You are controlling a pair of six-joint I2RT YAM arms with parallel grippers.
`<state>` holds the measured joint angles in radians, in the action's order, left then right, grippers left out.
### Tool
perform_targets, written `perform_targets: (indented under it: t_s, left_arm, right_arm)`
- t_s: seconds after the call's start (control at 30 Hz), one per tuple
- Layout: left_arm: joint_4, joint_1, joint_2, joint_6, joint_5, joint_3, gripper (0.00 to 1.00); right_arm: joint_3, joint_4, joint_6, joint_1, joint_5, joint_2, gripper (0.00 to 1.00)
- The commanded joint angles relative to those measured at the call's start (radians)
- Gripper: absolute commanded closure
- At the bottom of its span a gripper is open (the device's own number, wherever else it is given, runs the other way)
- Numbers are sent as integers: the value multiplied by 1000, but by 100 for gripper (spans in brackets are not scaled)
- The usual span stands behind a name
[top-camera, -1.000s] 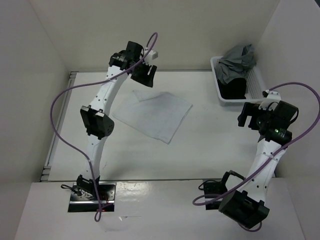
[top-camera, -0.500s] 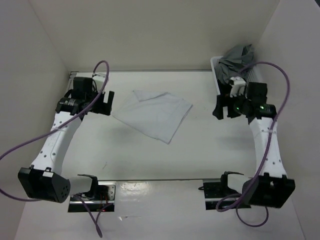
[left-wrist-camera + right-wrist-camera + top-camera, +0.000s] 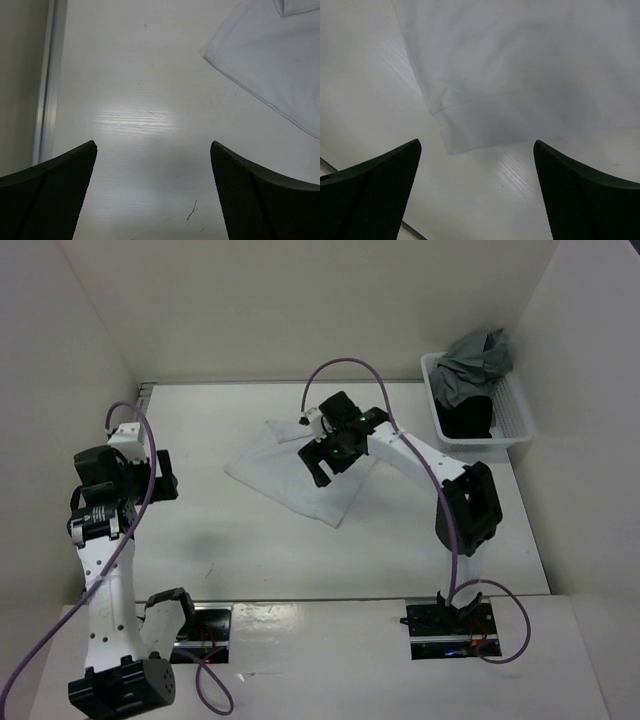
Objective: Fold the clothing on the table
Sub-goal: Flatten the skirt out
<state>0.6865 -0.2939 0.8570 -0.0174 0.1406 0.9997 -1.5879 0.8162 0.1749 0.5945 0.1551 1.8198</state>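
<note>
Two end effectors, both spread wide and clamped on nothing; left end effector (image 3: pixel 152 146) hanging above the white surface (image 3: pixel 130 75) not far from the metal rail (image 3: pixel 47 80), just off one corner of the white clothing (image 3: pixel 290 485); right end effector (image 3: pixel 477 144) poised over that garment, with a hemmed corner lined up between its fingers.

Clothing lying flat near the middle of the surface, a little toward the far side, skewed to the edges, one small flap at the far-left corner turned over; judging by that, partway through the folding, at the reach-and-grasp stage for another fold.

Next move, probably: lowering the right end effector onto the hemmed corner, pinching it, lifting low and carrying it across to the opposite edge; calls for a shallow, careful pinch, given thin soft fabric apt to slide or bunch on a smooth top; left end effector near enough to pin the near-left corner if needed.

Well apart at the far right: a white mesh basket (image 3: pixel 512 408) holding a grey garment (image 3: pixel 478 365) and a black garment (image 3: pixel 467 420); no part of this fold.

Nothing between either end effector and the cloth; only the purple cable (image 3: pixel 330 365) looping above the right arm worth watching for a snag.
</note>
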Motion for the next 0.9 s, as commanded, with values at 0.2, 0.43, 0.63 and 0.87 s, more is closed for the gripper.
perform_targets:
  t_s: [0.2,0.43,0.63,0.87]
  left_arm:
    - [-50,-194,-94,20,114,-27,0]
    - [-59,-244,-150,20,125,-36,0]
    - [-59,-255,-161,20,125,-36,0]
    - [-59,-255,-161,20,116,-36,0]
  right_arm:
    - [-141,-224,-265,88,-77,142,2]
    - [-227,-255,-373,97,-161,302,2]
    - [-294,-255,-405,106,-250,386,2]
    - [-276,-275,-405,106,-281,420,2]
